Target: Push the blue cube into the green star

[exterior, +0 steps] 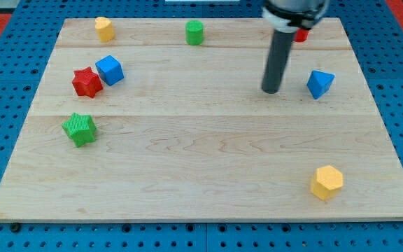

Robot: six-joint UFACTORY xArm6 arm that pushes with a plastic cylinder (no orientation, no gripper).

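Standing seemingly upright, my tip (271, 90) rests near the blue triangle (320, 83).

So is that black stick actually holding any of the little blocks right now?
No, nothing is held. My tip has no gripper; it stands on bare board, apart from the blue triangular block to the view's right, far from the blue cube.

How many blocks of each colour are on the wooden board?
Blue: 2, the blue cube and the blue triangular block.
Green: 2, the green star and the green cylinder.
Red: 2, the red star and a red block half hidden behind the rod.
Yellow: 2, one yellow block at the top and another yellow block at the bottom.
Total: 8
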